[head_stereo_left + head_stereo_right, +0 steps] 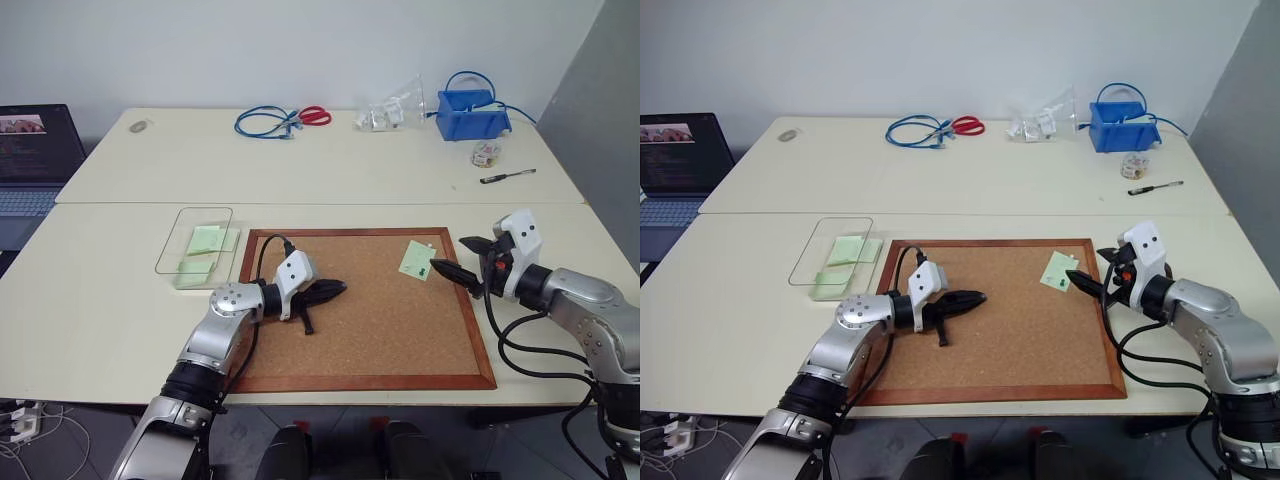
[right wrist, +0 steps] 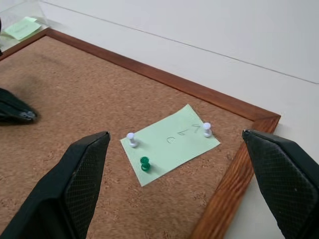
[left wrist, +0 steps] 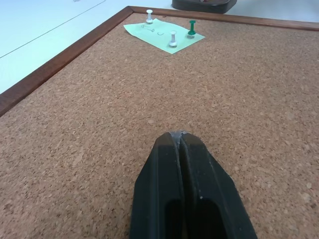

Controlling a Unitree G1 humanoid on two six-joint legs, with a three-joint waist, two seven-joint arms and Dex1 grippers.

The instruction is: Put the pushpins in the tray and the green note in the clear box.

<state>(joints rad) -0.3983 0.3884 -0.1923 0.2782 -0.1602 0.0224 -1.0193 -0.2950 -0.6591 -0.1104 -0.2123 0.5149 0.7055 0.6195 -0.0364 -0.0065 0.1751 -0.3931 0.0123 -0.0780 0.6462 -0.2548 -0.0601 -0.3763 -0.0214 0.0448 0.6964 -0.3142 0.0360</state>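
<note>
The green note lies on the cork board's far right corner, held by pushpins: two white ones and a green one. My right gripper hovers just right of the note, open wide, its fingers on either side of the note in the right wrist view. My left gripper is shut and empty, low over the board's left-middle part and pointing toward the note. The clear box sits left of the board with pale green notes inside. The tray is in view.
The wood-framed cork board lies at the table's front. Along the back are a blue bin, a clear plastic bag, red scissors, a blue cable, a pen and a small jar. A laptop stands far left.
</note>
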